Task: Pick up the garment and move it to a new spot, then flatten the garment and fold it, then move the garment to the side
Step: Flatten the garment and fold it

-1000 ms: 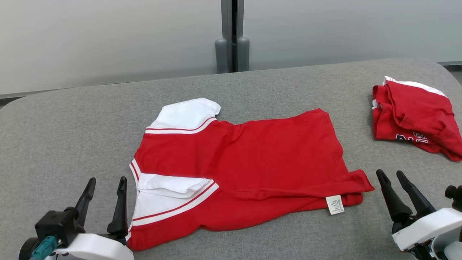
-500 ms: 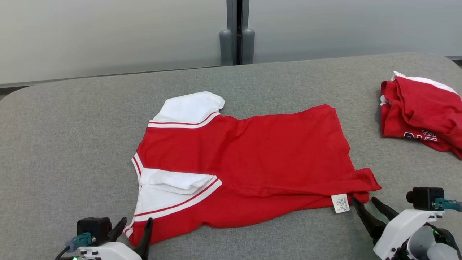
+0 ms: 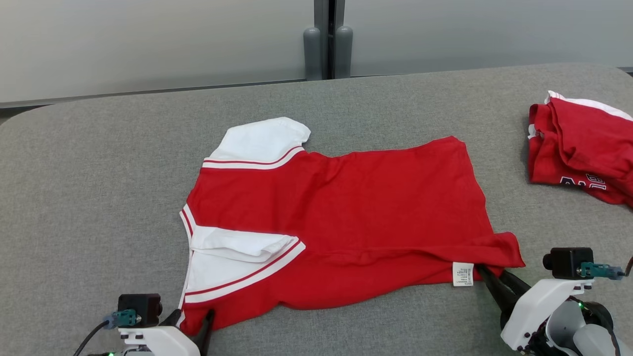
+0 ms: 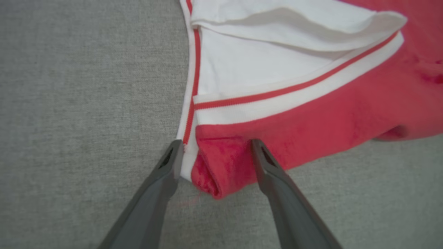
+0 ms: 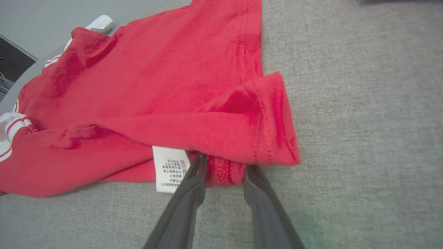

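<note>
A red garment [image 3: 346, 212] with white sleeves lies spread flat on the grey table [image 3: 99, 173]. My left gripper [image 3: 194, 316] is open at the garment's near left corner. In the left wrist view its fingers straddle the rolled red corner [image 4: 214, 173] beside the white striped trim, with my left gripper [image 4: 214, 148] wide apart. My right gripper [image 3: 492, 274] sits at the near right hem, next to the white label [image 3: 463, 273]. In the right wrist view my right gripper [image 5: 225, 164] has its jaws half closed around a fold of the hem [image 5: 225, 173]. Whether they pinch it is unclear.
A second red garment [image 3: 578, 148], folded and with white lettering, lies at the table's far right. Two grey posts [image 3: 326, 44] stand behind the table's back edge. Bare grey cloth surrounds the spread garment on the left and front.
Both grippers have come forward and down to the garment's near corners. The right jaws have narrowed around the hem. The head camera has tilted, shifting the whole picture.
</note>
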